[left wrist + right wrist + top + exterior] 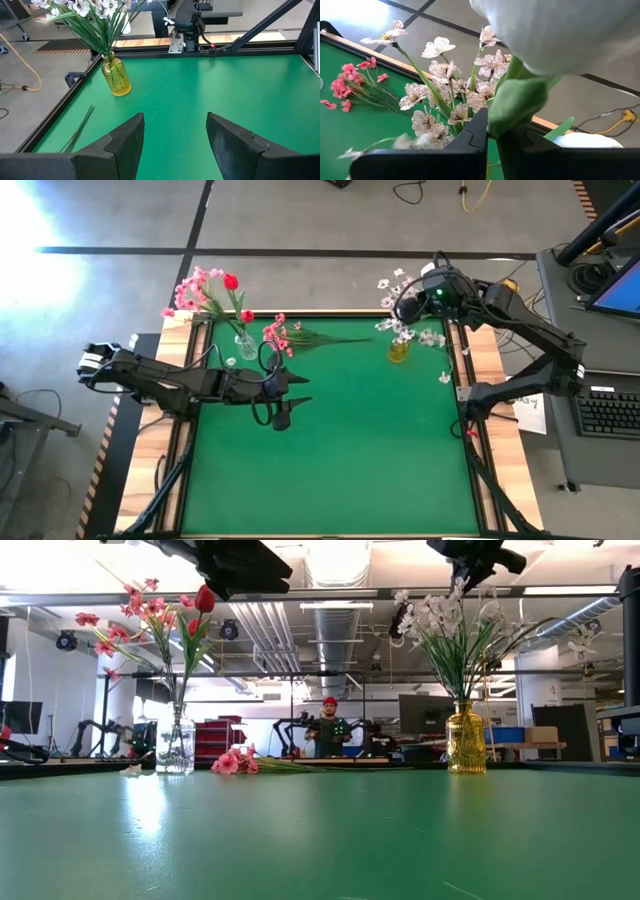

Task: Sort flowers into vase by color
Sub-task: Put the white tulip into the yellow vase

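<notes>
A clear glass vase near the far-left of the green mat holds red buds and pink sprays. A yellow vase at far right holds white blossom sprays. One pink spray lies flat on the mat beside the clear vase, its green stem pointing right. My right gripper hovers above the yellow vase, shut on a white tulip bud. My left gripper is open above the mat's middle, near side of the pink spray. My right gripper pinches the white tulip's green stem and leaf just below the bud between its two fingers. The bud sits close in front of the wrist camera, beyond the fingertips, lifted clear above the yellow vase's white sprays.
A loose white blossom lies by the clear vase. A wooden frame borders the mat. Open green mat stretches toward the near edge. In the room behind, a person stands far off.
</notes>
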